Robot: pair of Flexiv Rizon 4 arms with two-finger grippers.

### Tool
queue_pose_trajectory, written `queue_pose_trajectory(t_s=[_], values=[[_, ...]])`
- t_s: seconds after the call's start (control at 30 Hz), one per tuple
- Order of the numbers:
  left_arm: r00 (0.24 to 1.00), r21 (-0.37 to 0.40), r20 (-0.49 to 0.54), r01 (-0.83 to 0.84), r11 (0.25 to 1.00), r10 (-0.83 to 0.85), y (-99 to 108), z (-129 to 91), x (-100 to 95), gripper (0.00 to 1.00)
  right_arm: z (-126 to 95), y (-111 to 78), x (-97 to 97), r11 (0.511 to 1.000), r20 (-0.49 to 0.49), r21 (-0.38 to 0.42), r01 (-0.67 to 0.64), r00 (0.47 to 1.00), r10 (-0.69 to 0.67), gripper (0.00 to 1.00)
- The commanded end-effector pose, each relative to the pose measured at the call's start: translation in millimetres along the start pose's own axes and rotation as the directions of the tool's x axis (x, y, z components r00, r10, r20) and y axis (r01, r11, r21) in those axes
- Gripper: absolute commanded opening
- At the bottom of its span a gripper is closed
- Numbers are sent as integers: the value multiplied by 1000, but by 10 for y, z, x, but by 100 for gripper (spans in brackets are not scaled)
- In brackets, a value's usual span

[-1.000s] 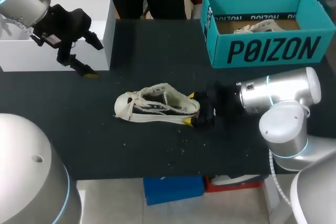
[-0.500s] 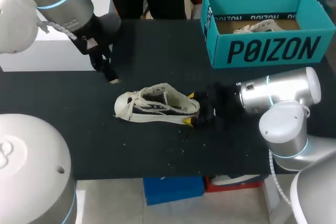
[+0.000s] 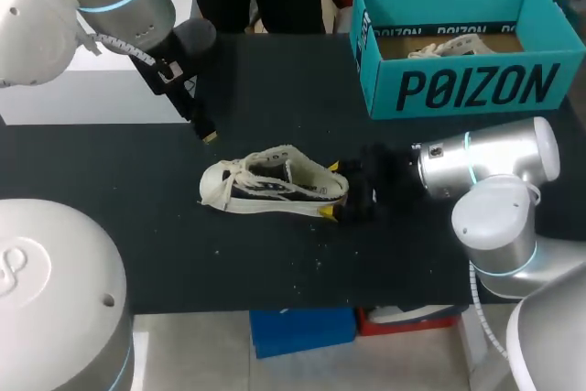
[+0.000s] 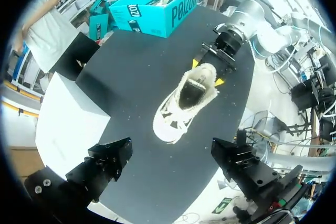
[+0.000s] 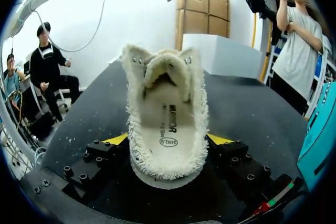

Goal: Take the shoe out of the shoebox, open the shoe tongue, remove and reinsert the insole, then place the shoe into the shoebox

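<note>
The black table (image 3: 275, 263) carries all items. The teal shoebox (image 3: 476, 89) stands open at the far right corner. A second pale shoe (image 3: 453, 46) lies inside it. A white box (image 3: 92, 98) stands at the far left edge.

The shoe (image 3: 273, 182) is outside the shoebox. It stands on its sole near the table's middle, with the toe toward the left and the heel toward the right. Its frayed collar stands wide open.

The right gripper (image 3: 330, 190) lies low on the table, and its yellow tips clamp the heel from both sides. The left gripper (image 4: 172, 153) hangs above the table beyond the toe end, near the white box. Its fingers are spread wide with nothing between them.

The insole (image 5: 167, 129) sits flat inside the shoe.
</note>
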State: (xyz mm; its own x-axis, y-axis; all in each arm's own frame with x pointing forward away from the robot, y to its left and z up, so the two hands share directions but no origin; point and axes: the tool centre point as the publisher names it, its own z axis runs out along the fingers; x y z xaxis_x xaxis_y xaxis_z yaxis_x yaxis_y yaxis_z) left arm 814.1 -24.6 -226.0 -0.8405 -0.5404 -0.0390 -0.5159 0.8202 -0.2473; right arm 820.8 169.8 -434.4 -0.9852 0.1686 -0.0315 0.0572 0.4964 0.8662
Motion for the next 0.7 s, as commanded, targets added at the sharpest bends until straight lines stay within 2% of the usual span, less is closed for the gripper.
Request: queue_pose_trajectory(t_s=[0.03,0.1,0.13,0.2,0.23,0.3,0.7], values=[[966,-140,195,197,970,-168,-155,2,192,100,28,-6,8,1000,2,3,-1,1000,1,0],[946,-185,248,257,948,-208,-193,25,238,100,28,-6,8,1000,2,3,-1,1000,1,0],[942,-177,243,276,945,-230,-210,28,272,100,28,-6,8,1000,2,3,-1,1000,1,0],[926,-207,277,319,925,-257,-242,64,319,100,28,-6,8,1000,2,3,-1,1000,1,0],[928,-199,245,331,922,-280,-256,81,344,100,28,-6,8,1000,2,3,-1,1000,1,0],[907,-217,281,377,901,-312,-279,144,369,100,28,-6,8,1000,2,3,-1,1000,1,0],[871,-244,274,473,847,-407,-510,536,542,100,28,-6,8,1000,2,3,-1,1000,1,0]])
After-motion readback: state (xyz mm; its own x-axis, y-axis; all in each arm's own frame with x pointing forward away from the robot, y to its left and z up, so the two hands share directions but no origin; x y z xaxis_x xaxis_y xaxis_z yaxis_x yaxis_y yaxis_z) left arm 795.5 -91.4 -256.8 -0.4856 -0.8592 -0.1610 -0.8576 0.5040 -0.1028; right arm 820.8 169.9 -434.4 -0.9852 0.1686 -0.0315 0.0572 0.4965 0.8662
